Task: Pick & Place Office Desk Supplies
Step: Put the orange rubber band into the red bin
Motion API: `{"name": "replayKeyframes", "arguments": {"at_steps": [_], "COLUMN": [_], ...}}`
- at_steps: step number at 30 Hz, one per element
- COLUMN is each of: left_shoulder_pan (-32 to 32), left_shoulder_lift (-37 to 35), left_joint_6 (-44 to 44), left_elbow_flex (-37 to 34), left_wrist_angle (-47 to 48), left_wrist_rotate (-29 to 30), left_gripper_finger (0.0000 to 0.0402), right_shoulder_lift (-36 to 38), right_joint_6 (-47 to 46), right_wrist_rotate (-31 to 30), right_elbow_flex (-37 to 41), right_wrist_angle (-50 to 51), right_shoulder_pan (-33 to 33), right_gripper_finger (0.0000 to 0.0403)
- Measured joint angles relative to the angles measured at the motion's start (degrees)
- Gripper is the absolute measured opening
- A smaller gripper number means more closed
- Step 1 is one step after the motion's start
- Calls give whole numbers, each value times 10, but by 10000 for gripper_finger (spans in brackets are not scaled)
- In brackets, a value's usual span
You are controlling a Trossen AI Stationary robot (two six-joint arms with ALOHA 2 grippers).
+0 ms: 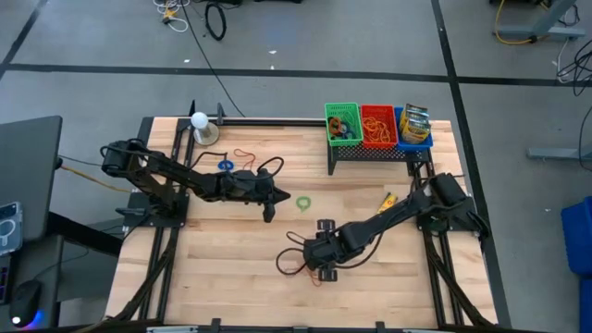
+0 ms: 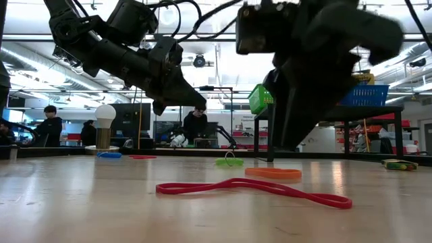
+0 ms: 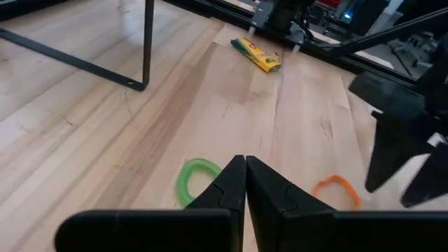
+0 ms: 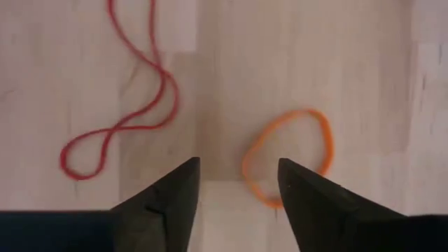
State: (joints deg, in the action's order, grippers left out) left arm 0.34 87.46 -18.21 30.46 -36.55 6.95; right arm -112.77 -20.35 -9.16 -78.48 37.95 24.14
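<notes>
An orange rubber band lies flat on the wooden table near its front edge, beside a long red rubber band. My right gripper hangs open just above them, pointing steeply down; the orange band's near side lies between its two fingers, untouched. Near the table's middle, my left gripper is shut and empty, clear of the table beside a green ring. A yellow crayon box lies flat toward the right.
A black rack at the back right carries green, red and blue bins. A white ball on a metal base, a blue ring and a thin red band sit at the back left.
</notes>
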Motion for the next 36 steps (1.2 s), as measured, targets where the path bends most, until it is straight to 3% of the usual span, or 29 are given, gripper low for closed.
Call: {"name": "replayKeyframes", "arguments": {"at_steps": [21, 29, 36], "left_shoulder_pan": [0, 0, 0], "left_shoulder_lift": [0, 0, 0], "left_joint_6": [12, 12, 11], "left_elbow_flex": [0, 0, 0], "left_wrist_angle": [22, 25, 26], "left_wrist_rotate": [-6, 12, 59], "left_gripper_finger": [18, 18, 18], "right_shoulder_lift": [-46, 22, 165], "right_joint_6": [-59, -110, -194], "right_wrist_rotate": [49, 50, 10], "right_elbow_flex": [1, 3, 3], "right_wrist_angle": [-15, -3, 53], "right_shoulder_pan": [-39, -37, -47], "right_gripper_finger": [9, 3, 2]}}
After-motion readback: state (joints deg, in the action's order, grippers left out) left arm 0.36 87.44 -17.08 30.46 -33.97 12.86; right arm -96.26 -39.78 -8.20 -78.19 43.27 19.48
